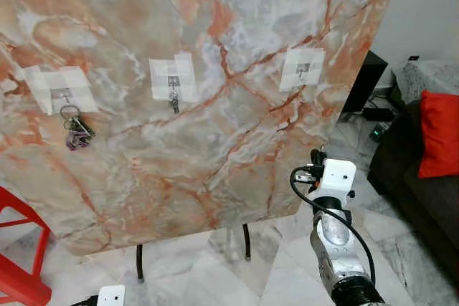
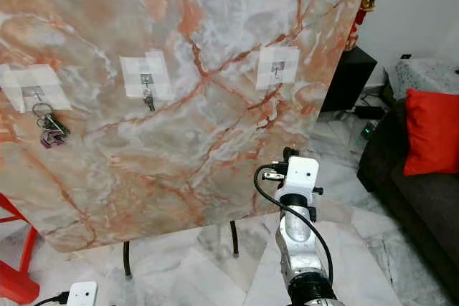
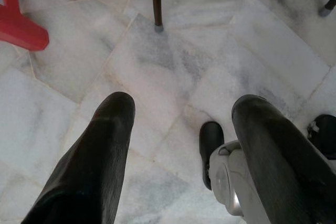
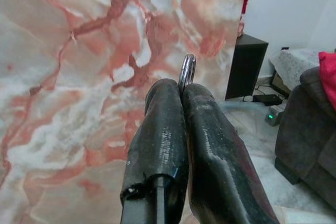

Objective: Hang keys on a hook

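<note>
A marble board point(image 1: 215, 148) stands upright before me with three taped hooks. The left hook point(image 1: 65, 94) carries a bunch of keys point(image 1: 76, 134). A single small key point(image 1: 174, 103) hangs from the middle hook point(image 1: 173, 84), and the right hook point(image 1: 302, 71) is bare. My right arm point(image 1: 333, 184) is raised near the board's lower right corner. In the right wrist view, my right gripper point(image 4: 182, 85) is shut on a silver key ring point(image 4: 187, 69) that sticks out past its tips. My left gripper point(image 3: 185, 106) hangs open over the floor.
A red stool point(image 1: 18, 249) stands at the lower left. A dark sofa point(image 1: 423, 191) with a red cushion point(image 1: 437, 134) sits on the right, with a black cabinet point(image 1: 366, 80) behind the board. Thin dark legs point(image 1: 246, 241) hold the board above the marble floor.
</note>
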Controlling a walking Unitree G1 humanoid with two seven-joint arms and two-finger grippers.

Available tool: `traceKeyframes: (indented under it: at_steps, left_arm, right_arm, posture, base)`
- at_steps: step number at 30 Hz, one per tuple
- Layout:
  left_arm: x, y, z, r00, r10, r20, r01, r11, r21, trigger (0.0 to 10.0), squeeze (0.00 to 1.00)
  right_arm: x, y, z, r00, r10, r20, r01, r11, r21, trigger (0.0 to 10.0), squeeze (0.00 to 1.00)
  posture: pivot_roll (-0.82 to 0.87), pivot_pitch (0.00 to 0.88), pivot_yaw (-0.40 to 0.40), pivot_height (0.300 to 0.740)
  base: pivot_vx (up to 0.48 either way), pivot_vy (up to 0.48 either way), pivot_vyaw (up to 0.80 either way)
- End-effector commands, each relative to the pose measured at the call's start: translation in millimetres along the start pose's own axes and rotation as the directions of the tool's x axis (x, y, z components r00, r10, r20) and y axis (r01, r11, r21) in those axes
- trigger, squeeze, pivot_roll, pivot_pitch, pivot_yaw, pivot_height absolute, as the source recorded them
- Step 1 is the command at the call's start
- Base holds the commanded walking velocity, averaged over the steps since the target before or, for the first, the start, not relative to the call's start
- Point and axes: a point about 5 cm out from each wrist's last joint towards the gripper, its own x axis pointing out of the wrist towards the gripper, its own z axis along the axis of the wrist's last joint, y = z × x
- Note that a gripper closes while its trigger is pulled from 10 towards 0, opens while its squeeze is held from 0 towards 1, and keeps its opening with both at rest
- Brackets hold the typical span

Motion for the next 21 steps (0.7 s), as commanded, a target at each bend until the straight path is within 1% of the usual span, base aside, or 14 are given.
traceKeyframes:
  at_steps: [1, 7, 10, 13, 16, 21]
  left_arm:
    - [-0.8, -3.8, -3.3, 1.0, -0.016, -0.009, 0.016, 1.0, 0.005, 10.0, 0.0]
    - [-0.8, -3.8, -3.8, 1.0, -0.013, -0.014, 0.013, 1.0, -0.013, 10.0, 0.0]
    - [-0.7, -3.1, -4.3, 1.0, -0.01, -0.022, 0.009, 1.0, -0.008, 10.0, 0.0]
    - [-0.7, -2.6, -4.7, 1.0, -0.009, -0.026, 0.009, 1.0, 0.004, 10.0, 0.0]
    - [-0.8, -2.7, -4.8, 1.0, -0.012, -0.026, 0.013, 1.0, 0.016, 10.0, 0.0]
    - [-0.9, -3.3, -5.4, 0.999, -0.014, -0.029, 0.015, 1.0, 0.014, 10.0, 0.0]
  right_arm:
    - [0.8, -3.0, -1.0, 1.0, -0.014, -0.008, 0.014, 1.0, 0.0, 10.0, 0.0]
    - [1.3, -2.9, -0.8, 1.0, -0.01, -0.007, 0.01, 1.0, -0.005, 10.0, 0.0]
    - [1.2, -2.9, -1.1, 1.0, -0.01, -0.009, 0.01, 1.0, -0.005, 10.0, 0.0]
    - [1.1, -2.6, -1.2, 1.0, -0.011, -0.009, 0.011, 1.0, -0.003, 10.0, 0.0]
    - [0.7, -2.2, -1.7, 1.0, -0.011, -0.011, 0.011, 1.0, -0.001, 10.0, 0.0]
    - [0.4, -1.3, -2.2, 1.0, -0.007, -0.013, 0.007, 1.0, 0.0, 10.0, 0.0]
  posture:
    - [0.04, 0.0, -0.072, 0.74]
    - [0.05, 0.0, -0.073, 0.74]
    - [0.05, 0.0, -0.072, 0.74]
    - [0.05, 0.0, -0.07, 0.74]
    - [0.05, 0.0, -0.07, 0.74]
    - [0.05, 0.0, -0.071, 0.74]
  base:
    - [0.0, 0.0, 0.0]
    - [0.0, 0.0, 0.0]
    - [0.0, 0.0, 0.0]
    - [0.0, 0.414, 0.0]
    - [0.0, 0.0, 0.0]
    - [0.0, 0.0, 0.0]
